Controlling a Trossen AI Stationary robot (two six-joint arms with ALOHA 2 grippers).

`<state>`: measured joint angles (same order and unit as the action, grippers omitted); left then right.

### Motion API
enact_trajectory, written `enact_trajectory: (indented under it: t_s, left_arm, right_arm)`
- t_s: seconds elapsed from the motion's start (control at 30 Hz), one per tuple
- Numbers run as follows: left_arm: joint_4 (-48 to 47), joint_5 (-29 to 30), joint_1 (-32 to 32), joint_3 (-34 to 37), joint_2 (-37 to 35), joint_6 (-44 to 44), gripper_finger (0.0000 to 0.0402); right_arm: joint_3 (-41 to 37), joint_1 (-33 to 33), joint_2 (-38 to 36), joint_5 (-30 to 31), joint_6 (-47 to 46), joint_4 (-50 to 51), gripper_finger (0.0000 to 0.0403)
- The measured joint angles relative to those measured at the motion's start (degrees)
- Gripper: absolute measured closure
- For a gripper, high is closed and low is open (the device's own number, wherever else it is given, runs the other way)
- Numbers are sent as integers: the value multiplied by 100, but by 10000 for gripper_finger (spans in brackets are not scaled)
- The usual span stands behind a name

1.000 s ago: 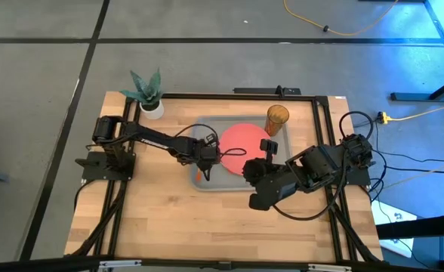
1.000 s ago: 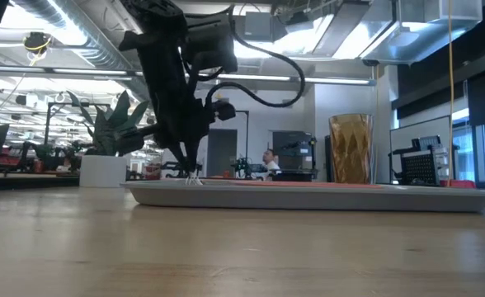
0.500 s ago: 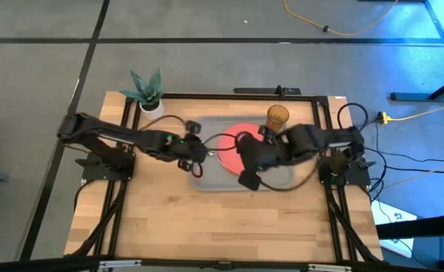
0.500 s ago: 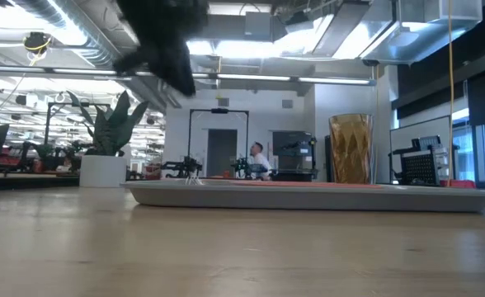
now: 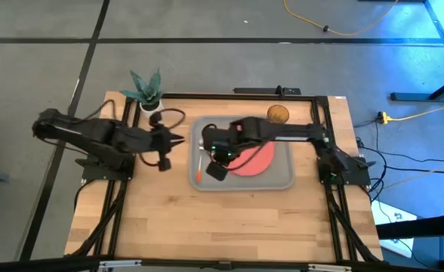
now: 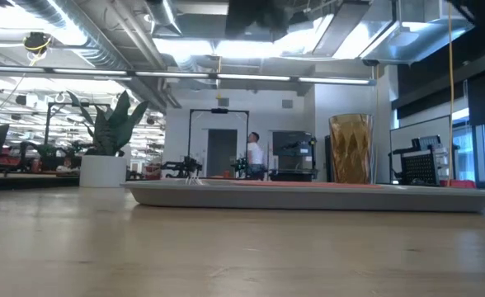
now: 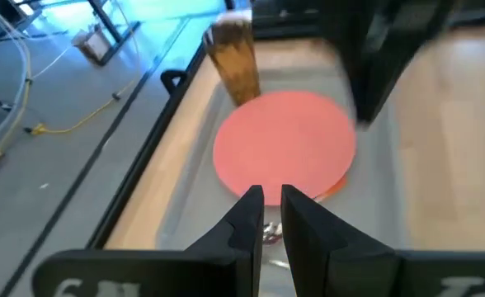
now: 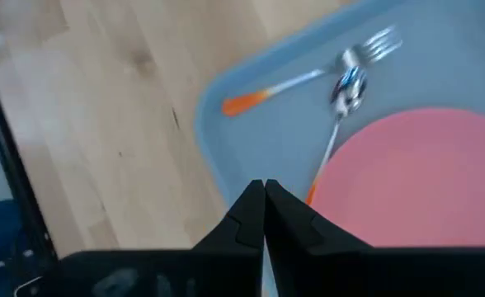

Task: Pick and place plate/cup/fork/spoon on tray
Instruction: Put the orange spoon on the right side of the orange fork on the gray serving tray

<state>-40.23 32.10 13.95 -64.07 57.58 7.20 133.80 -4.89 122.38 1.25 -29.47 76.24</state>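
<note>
– Fingers [image 7: 249,216] on the left gripper [image 7: 272,206] are being kept almost pressed together with nothing between them, right?

– Yep, and the right gripper [image 8: 264,198] is being held clenched and empty too. The big change is that the arms are being swapped. The left one is being pulled back off the tray [image 5: 282,180] toward its own side, and the right one is being stretched farther out over it than it was a second ago.

– So what's being left behind?

– The fork [image 8: 308,78] and the spoon [image 8: 347,87] are both being seen on the tray just ahead of the right fingers, crossing near their heads. The plate [image 5: 256,155] is lying beside them, and the spoon's handle is being run along its edge. The cup [image 7: 233,58] is standing beyond the plate, far from the left fingers, but whether it's on the tray or just past the rim can't be told.

– Sounds like it's mostly being wrapped up, with maybe the cup left.

– Any brands or labels?

– Nothing readable is being shown anywhere.
</note>
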Motion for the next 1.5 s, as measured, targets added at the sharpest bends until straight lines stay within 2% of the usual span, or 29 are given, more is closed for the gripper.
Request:
enact_trajectory:
  t_s: [0.2, 0.43, 0.9, 1.5]
  left_arm:
    - [-2, -2, 173, 0, -554, 166, 363]
    - [-16, -3, 202, 0, -752, 168, 363]
    - [-48, -5, 197, 0, -730, 166, 363]
    - [-52, -18, 197, 0, -730, 166, 363]
  right_arm:
    - [0, 310, 570, -156, -28, 159, 360]
    - [0, 663, 1200, -287, -124, 6, 319]
    - [0, 1001, 2107, -451, 803, -403, 315]
    - [0, 1040, 2298, -288, 876, -591, 315]
